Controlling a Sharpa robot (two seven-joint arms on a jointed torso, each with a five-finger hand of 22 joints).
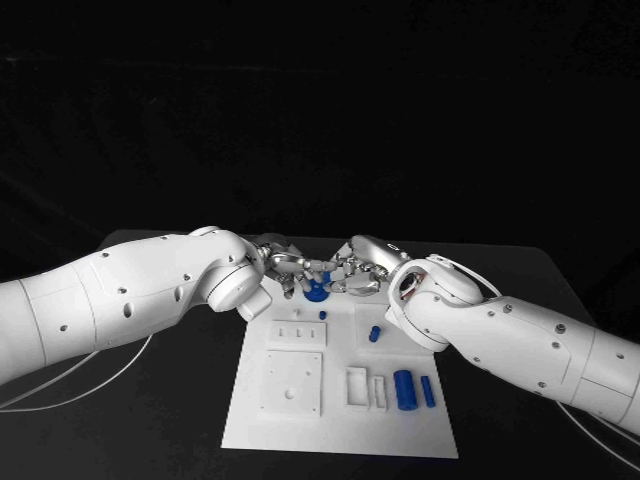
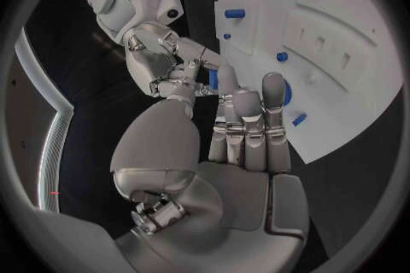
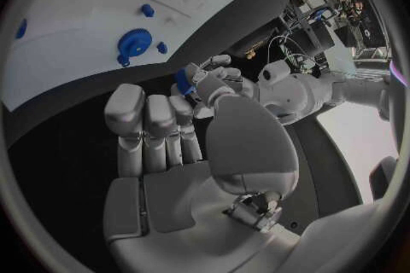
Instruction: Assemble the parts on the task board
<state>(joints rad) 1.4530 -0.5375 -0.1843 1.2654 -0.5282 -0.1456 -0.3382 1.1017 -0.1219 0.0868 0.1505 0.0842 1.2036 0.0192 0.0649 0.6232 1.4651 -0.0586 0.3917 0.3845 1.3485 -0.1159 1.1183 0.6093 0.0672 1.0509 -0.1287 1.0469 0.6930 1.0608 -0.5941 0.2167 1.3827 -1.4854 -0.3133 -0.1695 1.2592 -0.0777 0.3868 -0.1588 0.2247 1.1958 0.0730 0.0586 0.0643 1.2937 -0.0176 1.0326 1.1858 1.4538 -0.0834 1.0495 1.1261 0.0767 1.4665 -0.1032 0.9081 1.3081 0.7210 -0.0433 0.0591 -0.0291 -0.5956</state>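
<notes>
- Silver, smooth-cased metal made up both hands, which met fingertip to fingertip over the far end of the task board (image 1: 342,425).
- The right hand pinched a small blue part (image 3: 184,76) between its fingertips, as the right wrist view showed; its other fingers were curled close.
- The left hand reached in from the opposite side, its fingers bunched at the same spot; whether it also gripped that part or only touched it, I cannot tell.
- Just below the two hands, a round blue gear-like part (image 1: 316,293) with a toothed rim sat on the far end of the board.
- A small blue peg (image 1: 323,315) stood a little nearer on the board, beside a raised white panel (image 1: 300,330) with three narrow slots.
- A short blue cylinder (image 1: 375,333) lay to the right of that panel, close to the right forearm.
- At the near right of the board, a thick blue cylinder (image 1: 404,388) and a thinner blue rod (image 1: 427,391) lay side by side, next to white rectangular pockets (image 1: 366,388).
- A square white plate (image 1: 291,383) with small holes was at the near left of the board.
- The board itself was flat, matte white and rectangular, lying on the black table (image 1: 190,400).
- No writing or labels could be read anywhere.
</notes>
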